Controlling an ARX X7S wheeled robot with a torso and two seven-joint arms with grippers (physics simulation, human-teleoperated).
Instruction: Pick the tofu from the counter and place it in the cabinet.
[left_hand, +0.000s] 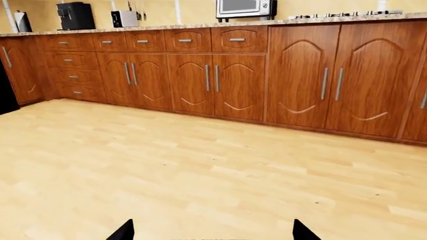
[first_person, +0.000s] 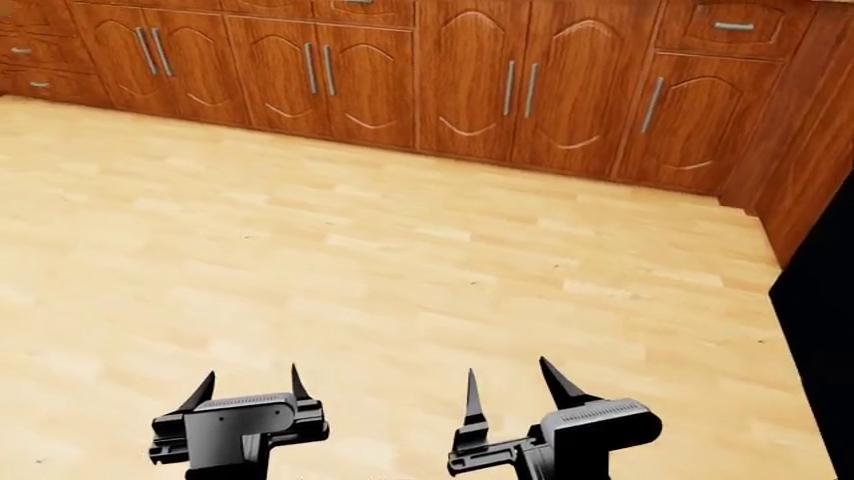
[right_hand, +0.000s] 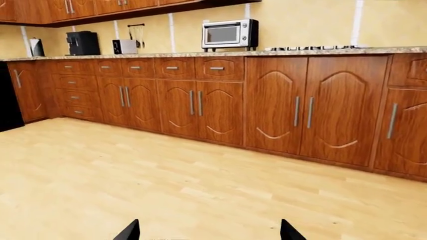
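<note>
Granite counter with its microwave shows only in our wrist views; the head view stops at the cabinet doors. No tofu shows (we cannot place it). Bare wood floor fills mid-frame. Lower frame, left gripper and right gripper hover, jaws spread, holding nothing.

Low in the head view sit two dark grey, blocky gripper housings. The left gripper has a ribbed top plate and two short black fingers tapering to sharp points. The right gripper looks alike — ribbed top, stepped bracket, longer pointed black fingers. In each wrist view only two black triangular fingertips show — at the bottom edge.
</note>
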